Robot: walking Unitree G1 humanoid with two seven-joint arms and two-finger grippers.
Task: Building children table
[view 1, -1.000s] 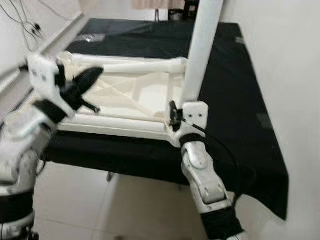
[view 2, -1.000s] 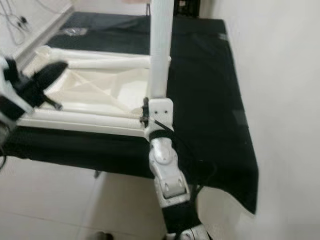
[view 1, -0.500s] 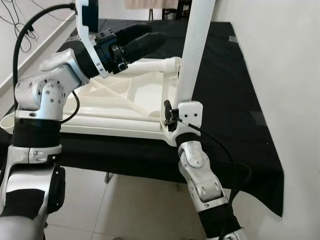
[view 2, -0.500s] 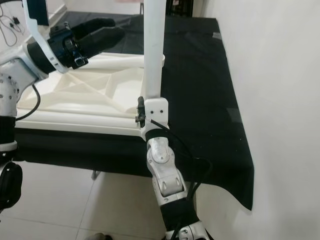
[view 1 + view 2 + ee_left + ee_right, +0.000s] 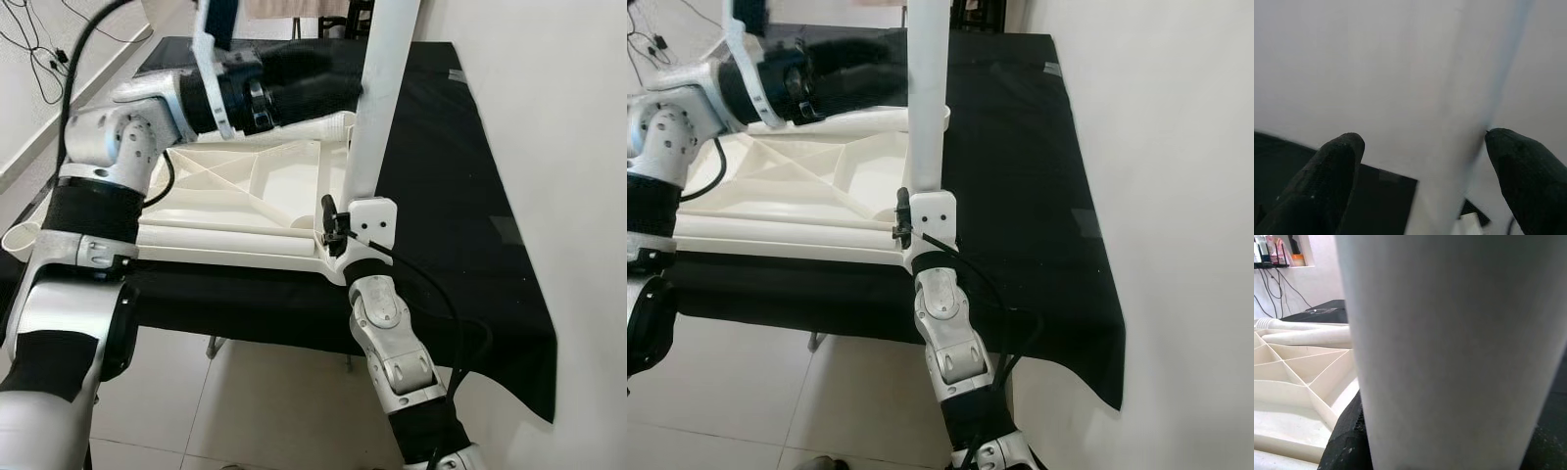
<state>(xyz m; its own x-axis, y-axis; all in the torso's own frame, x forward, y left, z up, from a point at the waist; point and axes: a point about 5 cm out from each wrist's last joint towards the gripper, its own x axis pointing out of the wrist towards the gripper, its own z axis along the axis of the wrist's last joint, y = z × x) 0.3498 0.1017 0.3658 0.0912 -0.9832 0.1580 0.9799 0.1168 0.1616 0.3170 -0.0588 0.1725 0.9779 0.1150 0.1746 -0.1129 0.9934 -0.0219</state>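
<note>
White walls close the room on the right and at the back, and the floor below is of pale tiles. Against the right wall stands the desk (image 5: 460,176), covered with a black cloth that hangs over its near edge and its near right corner.

On the left half of the desk lies the white plastic tabletop (image 5: 235,201), upside down, with its ribs showing; its near edge runs close along the near edge of the desk. One loose white leg (image 5: 304,127) lies across its far side. At the near right corner of the tabletop a second table leg (image 5: 377,108) stands upright.

The right gripper (image 5: 1349,440) is clenched around the foot of this upright leg, just at the corner socket; the wrist camera mount (image 5: 372,220) sits against the leg.

The left gripper (image 5: 343,88) comes from the left, above the tabletop, at the middle height of the upright leg. Its fingers (image 5: 1327,176) are spread wide, one on each side of the leg, and one fingertip seems to touch the leg's edge; it is not closed on it.

Between the upright leg and the right wall the black cloth offers open room. On the left, cables hang along the wall.
</note>
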